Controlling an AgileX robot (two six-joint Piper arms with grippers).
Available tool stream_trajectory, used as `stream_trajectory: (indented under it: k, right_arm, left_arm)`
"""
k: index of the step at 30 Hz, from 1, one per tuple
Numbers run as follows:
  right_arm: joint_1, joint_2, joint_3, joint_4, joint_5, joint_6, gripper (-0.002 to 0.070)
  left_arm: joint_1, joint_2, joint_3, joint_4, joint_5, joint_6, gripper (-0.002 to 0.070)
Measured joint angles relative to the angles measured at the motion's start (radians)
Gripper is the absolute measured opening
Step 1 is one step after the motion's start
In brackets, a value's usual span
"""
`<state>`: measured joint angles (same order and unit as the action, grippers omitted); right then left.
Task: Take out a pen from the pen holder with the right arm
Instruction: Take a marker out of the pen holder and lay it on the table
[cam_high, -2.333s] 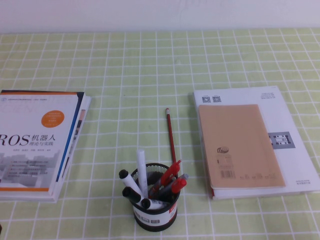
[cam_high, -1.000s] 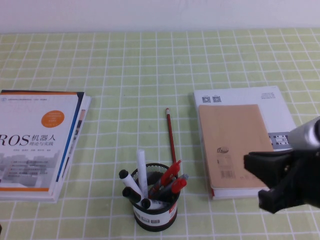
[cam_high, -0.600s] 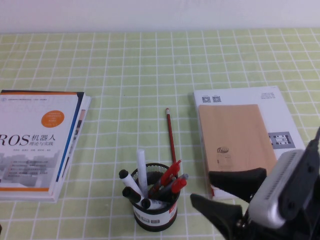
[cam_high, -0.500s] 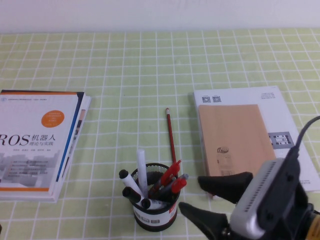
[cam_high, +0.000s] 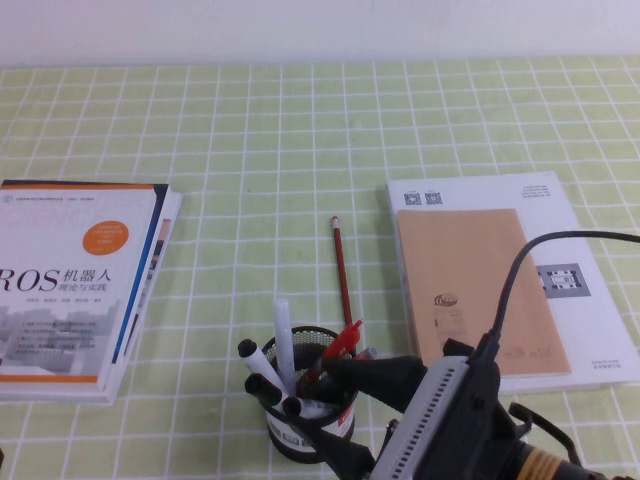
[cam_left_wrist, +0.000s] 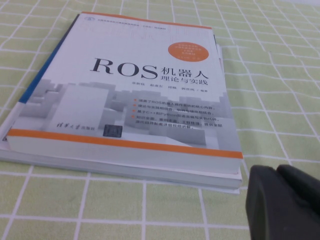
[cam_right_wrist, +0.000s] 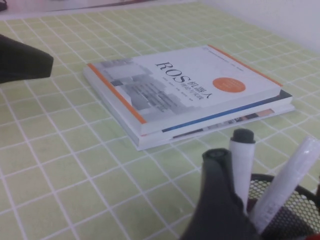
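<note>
A desk (cam_high: 300, 130) under a green checked cloth, seen from above. At 6 o'clock, near the front edge, stands a black mesh holder (cam_high: 287, 432). Inside it are several white markers (cam_high: 284, 335), some with black caps, and a red pen (cam_high: 341, 344) that leans toward 1 o'clock. Every pen is in the holder.

The right gripper (cam_high: 328, 407) is at 5 o'clock of the holder. Its fingers (cam_high: 385, 374) are spread wide, one over the holder's 3 o'clock rim and the other lower by its 5 o'clock side, and they grip nothing.

A red pencil (cam_high: 341, 265) lies flat on the cloth, running from behind the holder toward 12 o'clock. At 9 o'clock lies a white book (cam_high: 70, 290) titled ROS. At 3 o'clock a tan notebook (cam_high: 480, 290) rests on a white booklet (cam_high: 570, 230).

The left gripper (cam_left_wrist: 285, 202) sits low near the book's corner; I cannot tell whether it is open or closed.
</note>
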<state>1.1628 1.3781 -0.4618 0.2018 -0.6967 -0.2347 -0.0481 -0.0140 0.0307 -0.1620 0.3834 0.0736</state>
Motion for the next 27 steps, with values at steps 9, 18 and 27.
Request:
stream_trajectory:
  k: [9, 18, 27]
  right_arm:
    - [0.0, 0.022, 0.0, -0.091, -0.019, 0.088, 0.0355]
    - [0.0, 0.06, 0.0, -0.099, -0.026, 0.095, 0.0355]
    - [0.0, 0.138, 0.0, -0.036, -0.122, 0.089, 0.0355]
  left_arm:
    - [0.0, 0.0, 0.0, 0.0, 0.0, 0.0, -0.0008]
    - [0.0, 0.0, 0.0, 0.0, 0.0, 0.0, -0.0008]
    - [0.0, 0.0, 0.0, 0.0, 0.0, 0.0, -0.0008]
